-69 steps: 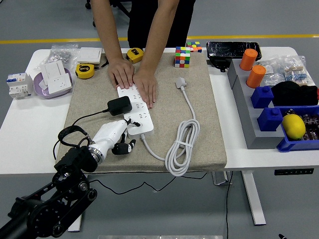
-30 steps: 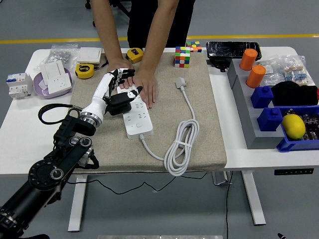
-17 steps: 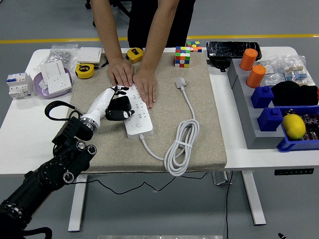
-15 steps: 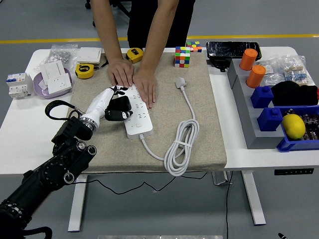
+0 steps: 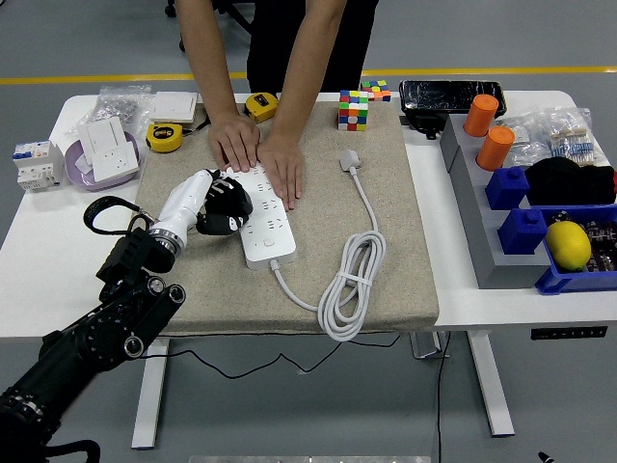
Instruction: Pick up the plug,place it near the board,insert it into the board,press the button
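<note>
Plug's at the board, pressed home earlier

Our left hand [image 5: 214,202] grips the black plug [image 5: 228,198] over the power strip [image 5: 266,227]; seating it and the button are already done.

My left hand [image 5: 204,204], in smooth white plastic shell with black fingers, is gripping the matt black plastic plug [image 5: 229,198]. The board [image 5: 262,224] is showing glossy white plastic, lying on a rough, woven beige cloth mat [image 5: 386,251] that is covering the smooth white table [image 5: 58,260].
</note>
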`<state>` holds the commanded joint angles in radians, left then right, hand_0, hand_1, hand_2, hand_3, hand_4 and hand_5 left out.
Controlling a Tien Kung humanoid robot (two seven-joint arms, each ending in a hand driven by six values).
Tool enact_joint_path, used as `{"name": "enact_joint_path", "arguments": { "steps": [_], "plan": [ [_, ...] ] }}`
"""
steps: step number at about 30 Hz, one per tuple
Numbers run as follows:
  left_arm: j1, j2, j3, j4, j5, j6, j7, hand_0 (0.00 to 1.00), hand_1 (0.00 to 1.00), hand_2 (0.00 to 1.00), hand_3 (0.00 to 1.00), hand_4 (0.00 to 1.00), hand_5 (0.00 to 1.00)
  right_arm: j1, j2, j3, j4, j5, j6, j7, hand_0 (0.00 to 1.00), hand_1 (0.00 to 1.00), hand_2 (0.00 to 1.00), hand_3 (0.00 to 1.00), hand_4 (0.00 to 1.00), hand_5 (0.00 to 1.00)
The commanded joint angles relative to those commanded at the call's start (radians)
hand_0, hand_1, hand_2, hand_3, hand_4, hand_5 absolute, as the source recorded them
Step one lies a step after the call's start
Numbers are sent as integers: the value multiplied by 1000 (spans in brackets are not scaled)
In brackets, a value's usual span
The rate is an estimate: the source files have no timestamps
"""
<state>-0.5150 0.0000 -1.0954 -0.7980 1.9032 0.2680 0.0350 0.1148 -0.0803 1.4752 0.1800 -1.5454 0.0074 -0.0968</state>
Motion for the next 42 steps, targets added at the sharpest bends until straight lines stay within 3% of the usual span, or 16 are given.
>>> {"name": "enact_joint_path", "arguments": {
  "steps": [3, 4, 12, 17, 26, 30, 35, 40, 41, 42],
  "plan": [
    [-1, 0, 1, 2, 5, -1, 2, 449, 356, 349, 412, 566, 135, 1, 0, -2, 0, 2, 0, 0, 824, 734, 740, 775, 998, 921],
    [-1, 0, 1, 1, 5, -2, 3, 414, 284, 311, 388, 528, 123, 1, 0, -2, 0, 3, 0, 0, 823, 734, 740, 775, 998, 921],
    [1, 2, -13, -28, 38, -21, 15, 409, 277, 309, 378, 527, 120, -1, 0, -1, 0, 3, 0, 0, 823, 734, 741, 775, 998, 921],
    [1, 20, -18, -57, 53, -38, 23, 410, 280, 311, 378, 527, 117, -2, 1, -1, 0, 5, -1, 0, 822, 734, 741, 775, 998, 921],
    [-1, 83, -18, -107, 86, -68, 45, 413, 286, 313, 379, 531, 114, 0, 0, 3, 0, 9, -2, 0, 822, 734, 741, 775, 998, 921],
    [-2, 103, -25, -95, 134, -83, 56, 417, 291, 317, 382, 534, 115, 0, 0, 5, 0, 9, -3, 0, 822, 734, 741, 775, 998, 921],
    [2, 108, -38, -66, 186, -92, 58, 419, 299, 326, 391, 548, 131, 1, 2, 4, 0, 14, -4, 2, 822, 733, 740, 775, 998, 922],
    [8, 108, -35, -57, 169, -108, 44, 419, 299, 326, 391, 548, 131, 2, 2, 4, 0, 16, -5, 1, 822, 733, 740, 775, 998, 922],
    [9, 108, -35, -57, 164, -110, 42, 535, 552, 525, 531, 884, 234, 2, 2, 5, 0, 14, -5, 1, 823, 734, 740, 775, 998, 922],
    [9, 107, -36, -56, 155, -112, 37, 535, 552, 525, 531, 884, 234, 1, 1, 5, 0, 14, -4, 1, 823, 734, 740, 775, 998, 922]
  ]
}}
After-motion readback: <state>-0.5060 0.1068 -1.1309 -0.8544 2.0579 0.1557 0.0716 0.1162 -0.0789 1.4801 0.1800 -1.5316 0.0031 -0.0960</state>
